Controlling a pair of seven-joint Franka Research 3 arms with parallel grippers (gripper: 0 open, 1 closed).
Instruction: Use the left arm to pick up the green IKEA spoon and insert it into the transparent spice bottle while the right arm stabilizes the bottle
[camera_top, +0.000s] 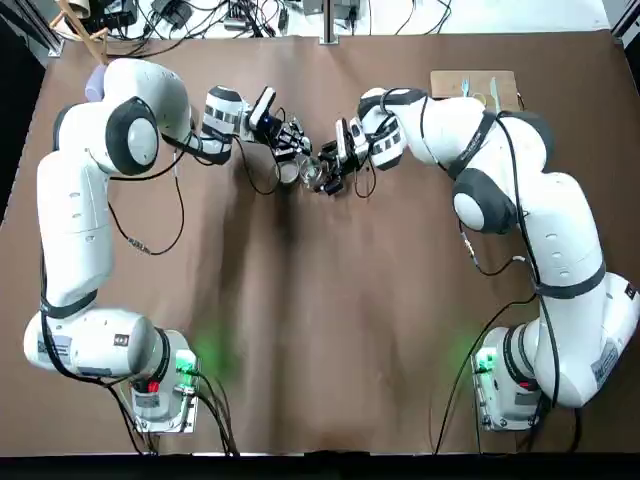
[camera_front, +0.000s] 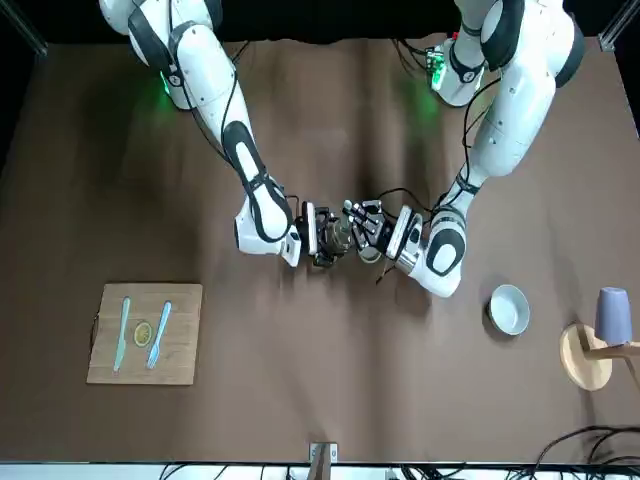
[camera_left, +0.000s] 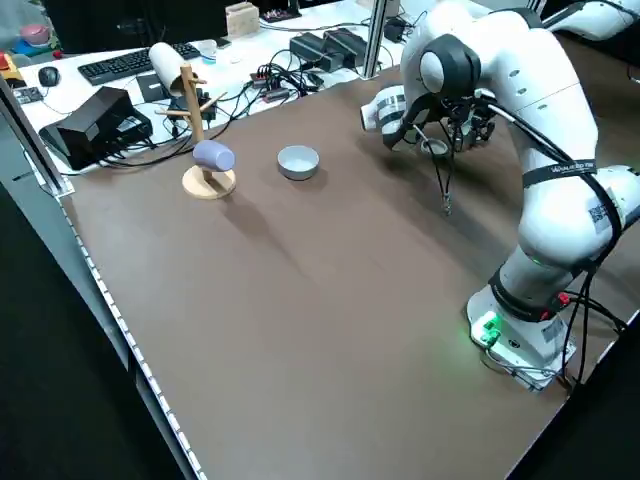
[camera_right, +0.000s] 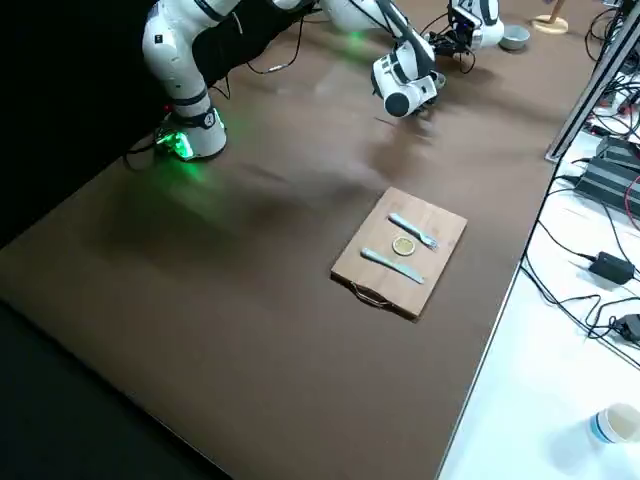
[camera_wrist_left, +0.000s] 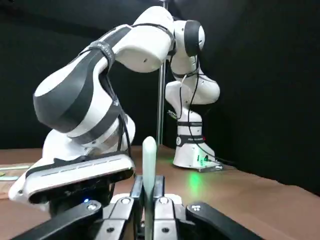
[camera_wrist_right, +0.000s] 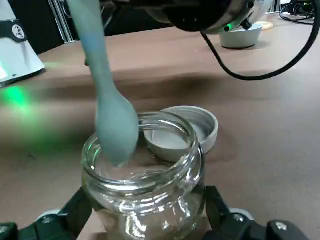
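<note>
Glass bottle (camera_wrist_right: 150, 200), likely slick, breakable, gripped round its body by right end effector (camera_wrist_right: 142, 212), lower centre; stiff, light spoon (camera_wrist_right: 116, 122) pinched by handle in left end effector (camera_wrist_left: 148, 200).

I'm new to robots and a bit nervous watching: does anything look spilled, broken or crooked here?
Nothing looks spilled or broken. The spoon tilts slightly over the bottle's open mouth, which suits inserting it.
</note>
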